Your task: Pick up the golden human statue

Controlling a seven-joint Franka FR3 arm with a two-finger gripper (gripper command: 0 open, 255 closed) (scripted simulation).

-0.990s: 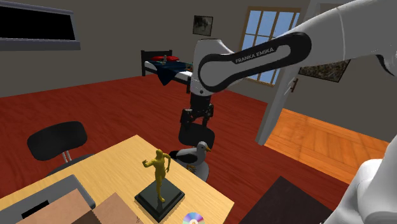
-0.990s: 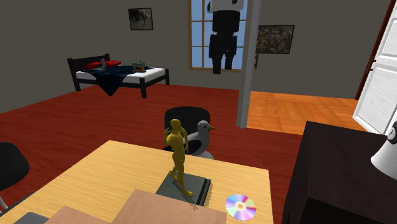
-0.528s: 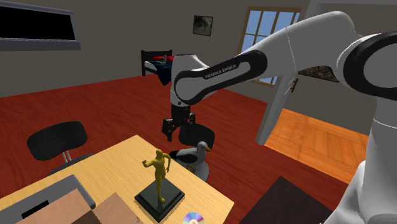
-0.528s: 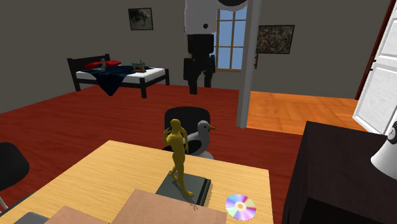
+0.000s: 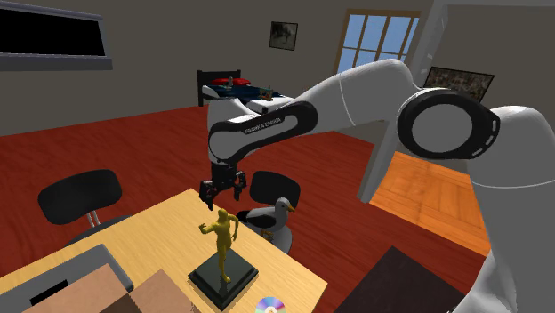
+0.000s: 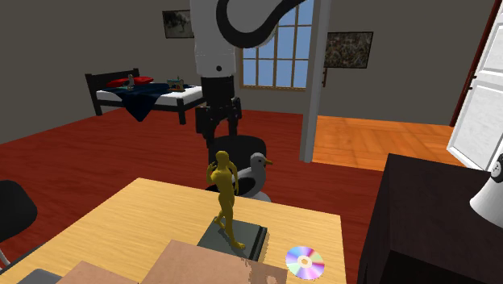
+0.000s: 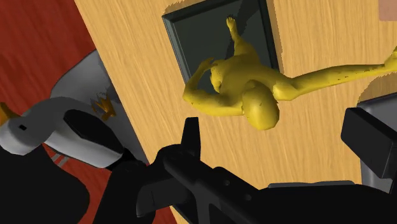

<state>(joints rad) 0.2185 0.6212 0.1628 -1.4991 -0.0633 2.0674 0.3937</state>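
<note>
Arm: reaches over the bench. The jaws are released and spread wide. They hang above the statue without touching it.

Statue: a yellow-gold human figure, upright on a dark square base. It stands near the bench edge on the shoulder view's right. A gull figure sits just beyond that edge, and a disc lies near the base.

Handling, as judged: rigid, smooth and probably slippery. The limbs are thin and likely to snap under a side load. The raised arms and bent legs give poor parallel faces. The torso or the head, which lies between the spread jaws in the wrist view, is the soundest hold. If the base lifts with the figure it adds weight low down, so expect the load to swing.

Not determinable:
- Whether the figure is fixed to the base.
- The feet, foreshortened in the wrist view.
- One outstretched limb, cut off at that view's edge.
- The disc, clipped by the shoulder view's lower edge.
</note>
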